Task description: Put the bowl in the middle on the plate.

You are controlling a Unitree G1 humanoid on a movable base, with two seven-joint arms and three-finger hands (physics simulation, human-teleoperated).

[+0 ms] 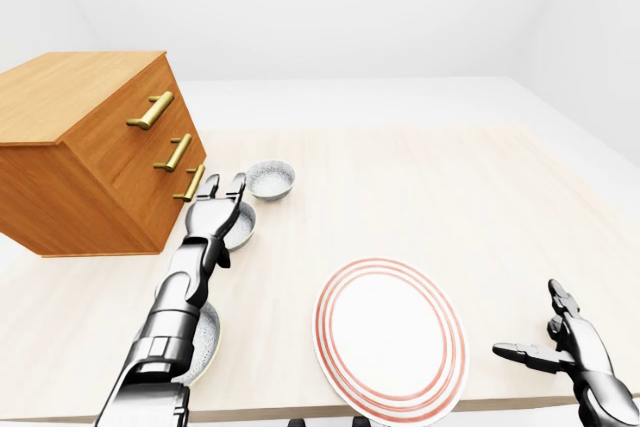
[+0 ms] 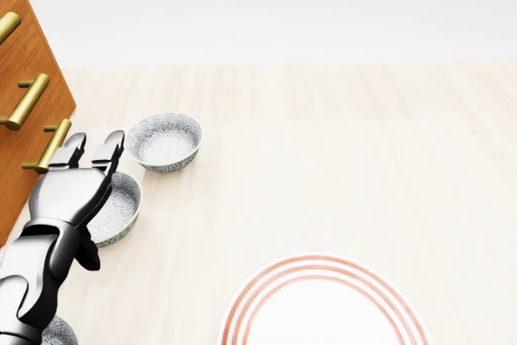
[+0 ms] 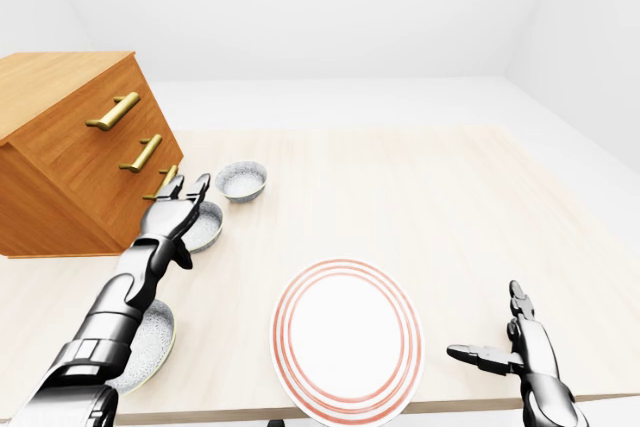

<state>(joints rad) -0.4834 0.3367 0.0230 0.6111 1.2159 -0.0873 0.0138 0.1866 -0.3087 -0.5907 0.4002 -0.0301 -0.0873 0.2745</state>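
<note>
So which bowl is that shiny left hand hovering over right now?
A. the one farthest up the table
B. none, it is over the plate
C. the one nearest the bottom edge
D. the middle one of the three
D: in the head view the left hand spreads open fingers over the middle bowl, while the top bowl sits clear above it and the bottom bowl lies under the forearm.
</note>
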